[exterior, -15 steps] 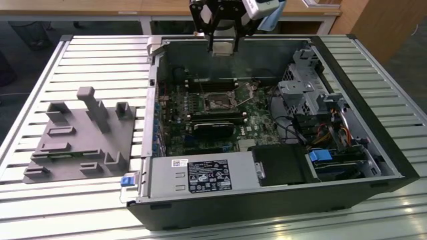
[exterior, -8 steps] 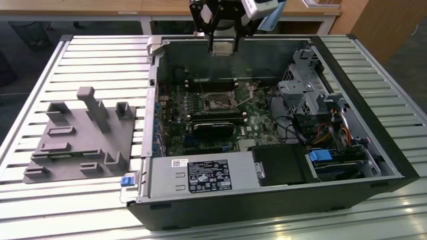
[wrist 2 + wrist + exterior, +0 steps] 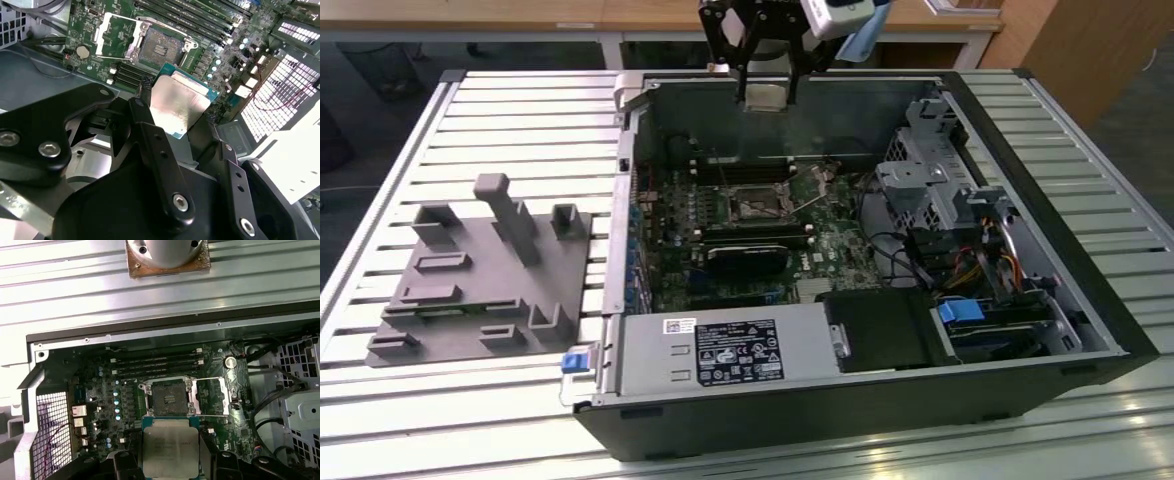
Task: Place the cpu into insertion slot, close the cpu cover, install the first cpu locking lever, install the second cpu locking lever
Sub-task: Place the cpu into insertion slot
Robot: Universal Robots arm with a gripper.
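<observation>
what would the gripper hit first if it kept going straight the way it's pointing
Holding the cpu, the gripper points down into the computer case. The cpu would likely meet the open insertion slot, or the green circuit board just beside it; depth is unclear.

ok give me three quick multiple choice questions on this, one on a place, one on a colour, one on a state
1. Where is the cpu? A) held in the gripper, short of the insertion slot B) seated in the slot C) on the power supply
2. What colour is the circuit board around the slot? A) red B) green C) white
3. How is the cpu cover? A) shut over the slot B) shut over the cpu C) swung open beside the slot

Answers: 1 A, the gripper pinches it in both wrist views; 2 B, green surrounds the socket; 3 C, the frame lies beside the bare socket.
</observation>
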